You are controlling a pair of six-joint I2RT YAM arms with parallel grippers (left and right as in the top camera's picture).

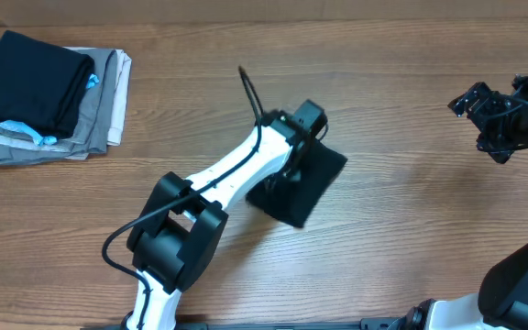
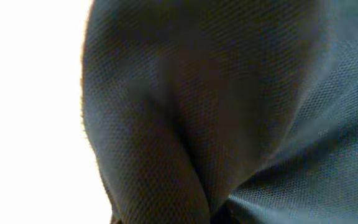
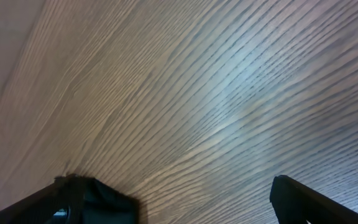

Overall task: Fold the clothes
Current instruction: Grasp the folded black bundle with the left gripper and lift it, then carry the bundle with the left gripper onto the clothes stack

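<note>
Right against the left wrist lens: black shirt [image 2: 229, 112], bunched into a crease. Lies folded small mid-counter [image 1: 383, 257], pinched by left gripper [image 1: 290, 176]. Right gripper [image 3: 179, 202] spread wide over wood, well apart at right.

We find the black shirt [image 1: 317, 176] folded into a compact tilted square, mid wooden table [image 1: 383, 92], mesh fabric bunched.
</note>
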